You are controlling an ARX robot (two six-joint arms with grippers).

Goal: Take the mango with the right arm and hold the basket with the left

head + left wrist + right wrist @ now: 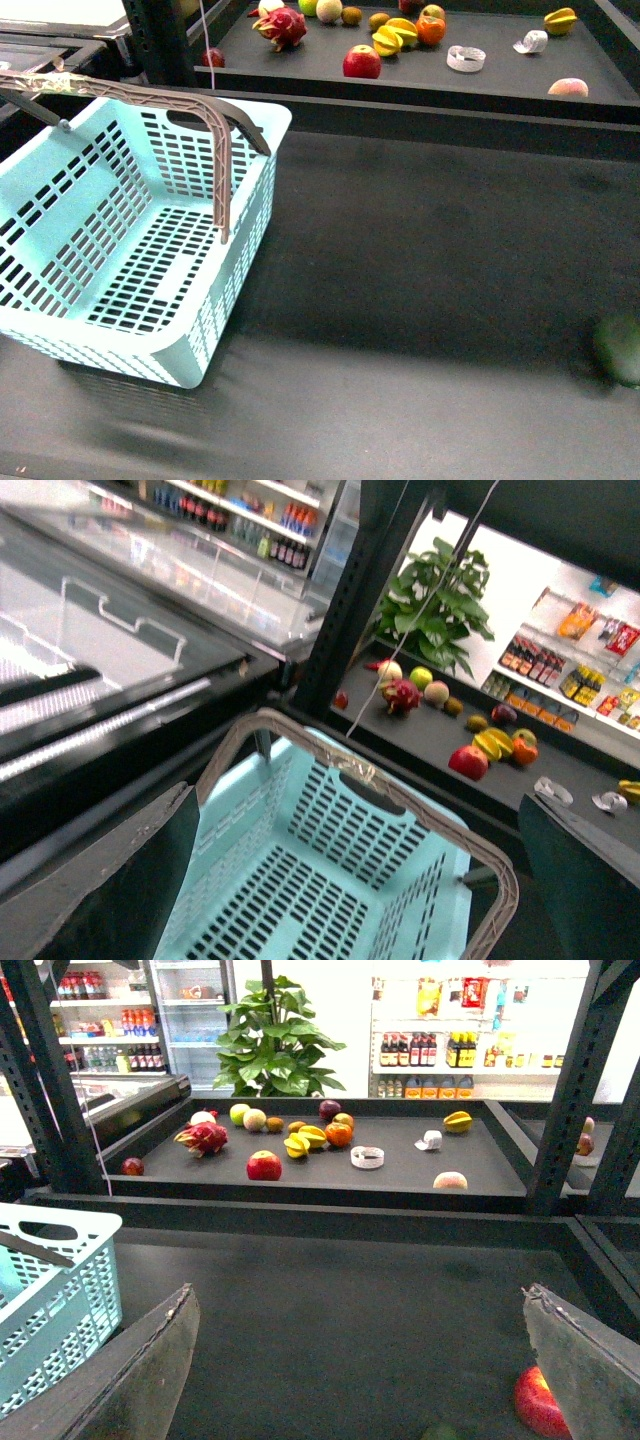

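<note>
The mango (568, 88) is a smooth, pale orange oval with a pinkish blush. It lies by itself on the raised tray (300, 78), well beyond the basket (255, 130) and far to its right.

The other things on the tray are also beyond the basket. From its side rightward they are a dragon fruit (283, 27), a red apple (361, 62), two starfruits (393, 38), an orange (431, 30), a tape roll (466, 58) and a small white object. The white object is nearest the mango but apart from it. The tray's front lip runs between the dark table (420, 280) and the mango. On the table, well right of the basket, sits a dark green fruit (620, 350).

The left gripper (355, 792) hangs short of the basket with its fingers (100, 880) spread wide. The brown handle (380, 780) arches between them, and I cannot tell whether either finger touches it. The right gripper (359, 1290) is right of the basket, fingers (590, 1360) wide apart and holding nothing. A red fruit (538, 1405) lies just beside one finger.
</note>
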